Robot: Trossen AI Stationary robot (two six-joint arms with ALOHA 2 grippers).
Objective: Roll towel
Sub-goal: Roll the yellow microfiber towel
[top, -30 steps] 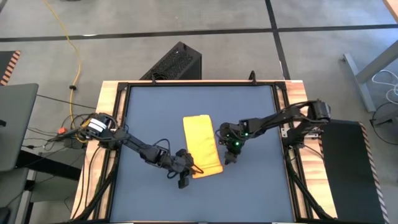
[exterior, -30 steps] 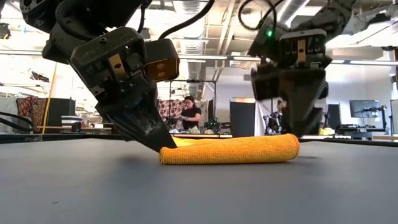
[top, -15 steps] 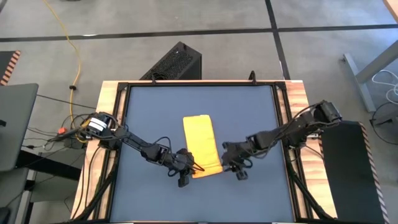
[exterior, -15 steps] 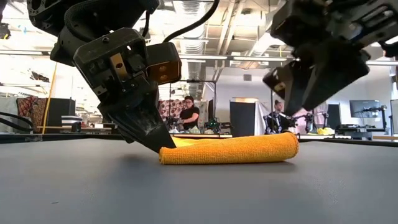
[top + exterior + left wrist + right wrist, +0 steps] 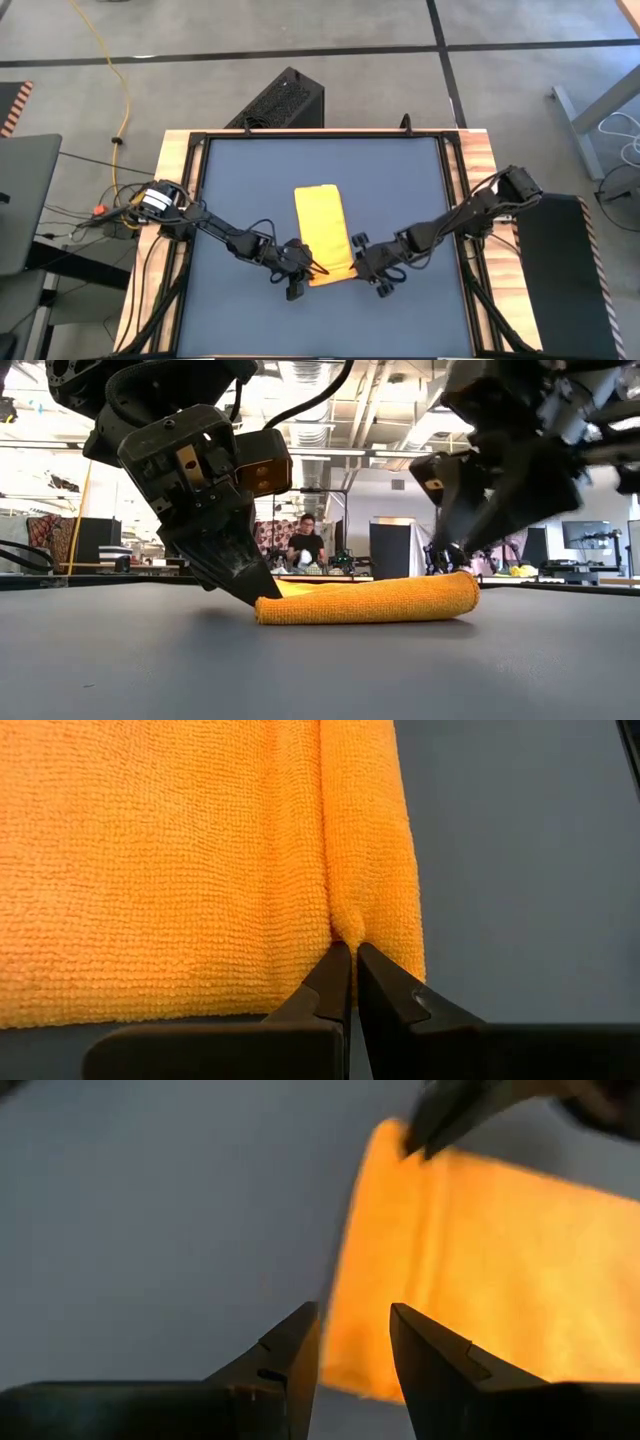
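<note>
The yellow-orange towel (image 5: 322, 225) lies as a long strip on the dark blue tabletop, its near end turned over into a low roll (image 5: 365, 600). My left gripper (image 5: 303, 271) is at the towel's near left corner, shut on the cloth (image 5: 170, 860). My right gripper (image 5: 366, 264) is open, tipped over beside the roll's right end (image 5: 468, 592) and a little above the table. Its fingers (image 5: 290, 1355) stand short of the towel's corner (image 5: 345, 1365) and touch nothing. My left gripper pinches a small pucker of cloth (image 5: 347, 927) between its two fingertips, on the towel's left edge, in the crease where the roll meets the flat part. The fingers slant down from the table's left side (image 5: 240, 575). The towel lies flat and slack on the table.
The table's wooden frame (image 5: 180, 180) runs along the left and right sides. Bare blue top lies all around the towel. A dark box (image 5: 280, 100) stands on the floor behind the table. A person (image 5: 305, 545) sits in the room far behind.
My right gripper has gone from beside the towel's right edge toward the table's near edge and a little left, to the roll's right end. It has tipped from pointing straight down to a slant. The towel and my left gripper have kept still.
</note>
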